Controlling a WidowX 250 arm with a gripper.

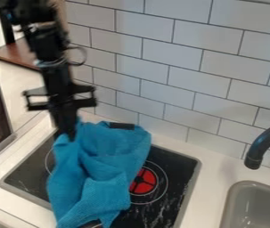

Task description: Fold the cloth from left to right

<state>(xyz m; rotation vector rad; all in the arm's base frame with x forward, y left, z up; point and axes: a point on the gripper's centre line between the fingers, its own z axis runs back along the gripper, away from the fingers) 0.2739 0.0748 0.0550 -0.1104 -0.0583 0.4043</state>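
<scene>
Blue textured cloth point(104, 156) drapes across a black stovetop point(178, 164) with a red burner point(143, 181) at the lower left of the frame, its upper part pinched in the narrow-set fingers of a black two-finger gripper point(69, 132). A dark curved faucet point(268, 137) arches near a grey sink point(237, 205), lower right.

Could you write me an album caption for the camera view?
A black robot gripper meets the upper edge of a rumpled blue cloth draped across a black stovetop.
</scene>
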